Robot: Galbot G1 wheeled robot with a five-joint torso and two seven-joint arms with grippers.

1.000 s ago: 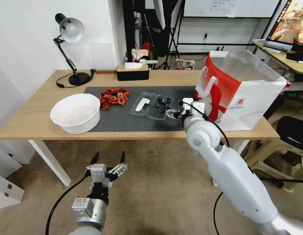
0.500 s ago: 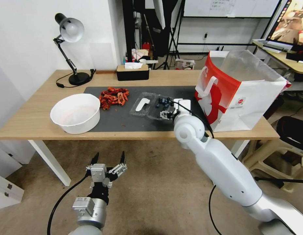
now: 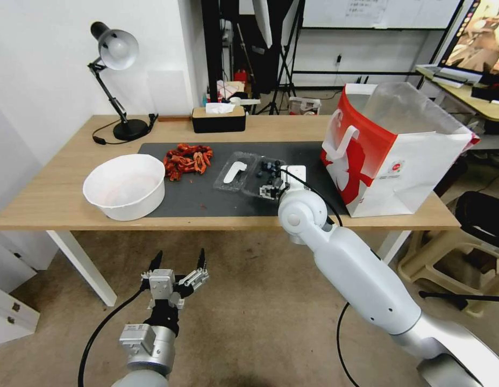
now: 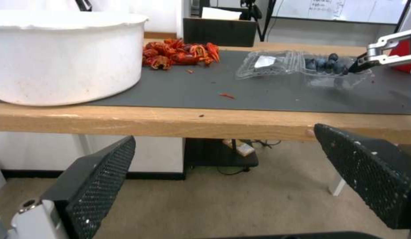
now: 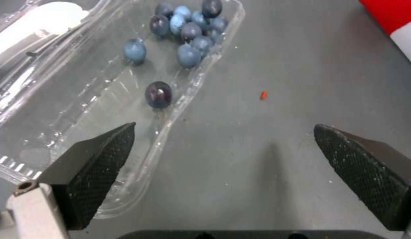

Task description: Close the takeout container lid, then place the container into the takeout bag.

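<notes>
The takeout container lies open on the dark mat, both clear halves flat. The lid with its white sticker is the left half; the right half holds blueberries. My right gripper hovers open at the blueberry half's near right corner. In the right wrist view the gripper is open, one finger over the container rim, the other over bare mat. The takeout bag stands open at the table's right end. My left gripper hangs open below the table front.
A big white bowl sits at the front left of the table, red crayfish behind it on the mat. A desk lamp and a black tissue box stand at the back.
My right arm has swung left, bringing its open gripper from beside the bag to the container's near right corner. The left arm has not moved.
</notes>
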